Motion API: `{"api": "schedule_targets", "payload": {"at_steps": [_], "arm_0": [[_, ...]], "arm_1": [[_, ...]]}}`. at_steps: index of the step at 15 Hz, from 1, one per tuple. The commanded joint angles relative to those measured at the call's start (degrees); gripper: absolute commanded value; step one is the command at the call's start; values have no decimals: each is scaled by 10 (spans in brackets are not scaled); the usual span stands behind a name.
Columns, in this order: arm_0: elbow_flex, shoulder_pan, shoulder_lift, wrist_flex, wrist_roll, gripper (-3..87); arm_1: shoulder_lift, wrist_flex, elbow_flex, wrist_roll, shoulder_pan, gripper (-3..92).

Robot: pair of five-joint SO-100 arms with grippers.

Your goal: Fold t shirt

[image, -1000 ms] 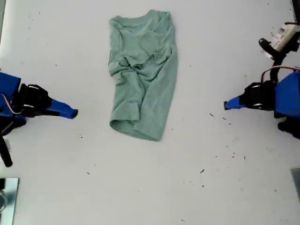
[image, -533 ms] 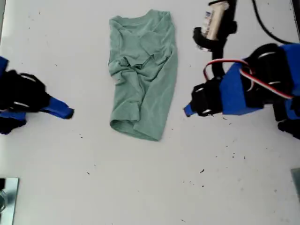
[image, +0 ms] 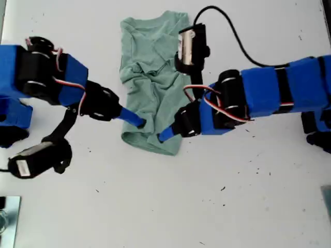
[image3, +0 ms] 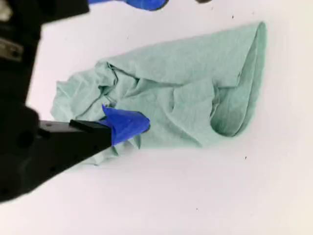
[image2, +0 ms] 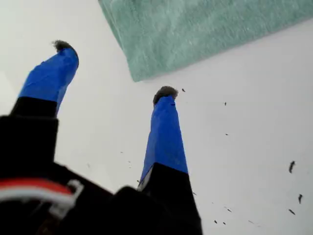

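My first tool (image2: 115, 68) has its two blue fingers apart, tips low over the bench (image: 232, 206) and just short of a hem corner of the t shirt (image2: 195, 34), probably so one finger can slide under that edge. In the exterior view it reaches in from that view's right (image: 163, 135). My second tool (image3: 132, 125) comes from the exterior view's left (image: 137, 120), its tip over the cloth's near edge, likely to pair with the first on the hem. This second tool is open. The t shirt (image: 155, 77) lies as a narrow, wrinkled strip mid-bench, collar toward the exterior view's top. The second wrist view alone shows the open hem loop (image3: 230, 122); the first wrist view alone shows the gap before the corner
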Motion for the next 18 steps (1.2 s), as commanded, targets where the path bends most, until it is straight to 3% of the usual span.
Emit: {"api": "schedule_targets", "payload": {"at_steps": [1, 3, 5, 6, 7, 12, 15, 18], "arm_0": [[4, -41, -78, -44, 25, 330], [-7, -42, -193, -76, 29, 249], [-18, -16, -275, -93, 2, 94], [-23, -6, -291, -101, 4, -1], [-27, 3, -281, -107, 4, -1], [-116, 65, -192, -104, -4, -1], [-188, 149, -155, -105, -33, -1], [-206, 212, -144, -145, -70, -1]], "arm_1": [[-57, -32, -59, -9, -4, 312], [-154, -39, -108, -15, -2, 309], [-237, -54, -131, -11, -8, 282], [-263, -53, -133, -11, -9, 208], [-269, -40, -133, -8, -10, 2], [-169, -1, -134, -54, -16, -5], [0, 37, -122, -76, -74, -5], [75, 32, -101, -51, -126, -5]]}}
